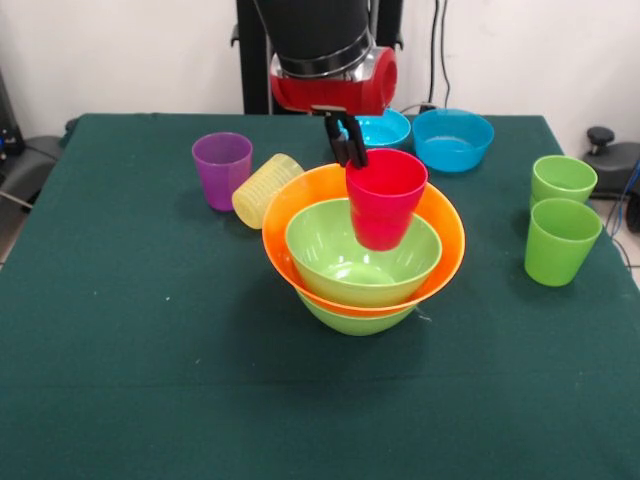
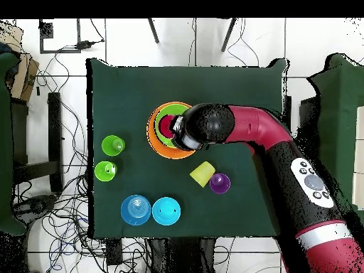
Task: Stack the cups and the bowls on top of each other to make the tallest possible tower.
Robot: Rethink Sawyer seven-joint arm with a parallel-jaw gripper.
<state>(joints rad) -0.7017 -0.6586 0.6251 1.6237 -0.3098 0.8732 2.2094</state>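
A dark green table [image 1: 150, 380] stands before a white wall, cables on the floor around it. The arm [image 2: 256, 131] reaches down over the middle, its gripper [image 1: 348, 143] clenched on the far rim of the red cup [image 1: 385, 198], held tilted inside the tower's [image 1: 360, 260] top bowl. Left lie a purple cup [image 1: 222, 168] and a tipped yellow cup [image 1: 265, 190]; far right two blue bowls [image 1: 453, 138]; right two green cups [image 1: 560, 225].
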